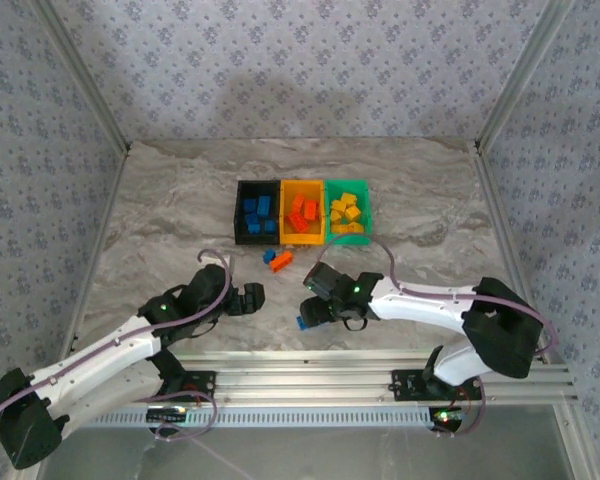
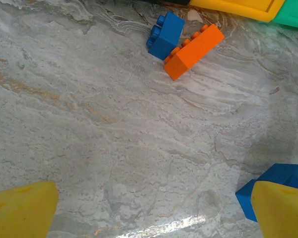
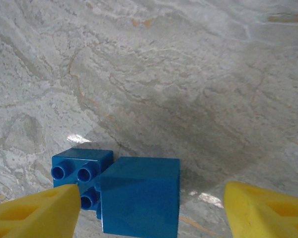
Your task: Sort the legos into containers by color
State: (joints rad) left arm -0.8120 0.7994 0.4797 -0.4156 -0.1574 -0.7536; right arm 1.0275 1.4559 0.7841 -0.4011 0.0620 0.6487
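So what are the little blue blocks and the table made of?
The blue blocks look like hard molded plastic: even color, crisp edges, round studs, a slight gloss. The table looks like grey marble, with swirly veins and a shiny glint of light, but it could just be a smooth printed surface.

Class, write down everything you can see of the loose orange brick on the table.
The orange brick is a long, smooth plastic block, tipped on its side so its row of studs faces a small blue brick that touches it. It lies slantwise on the marbled table, just in front of the bins.
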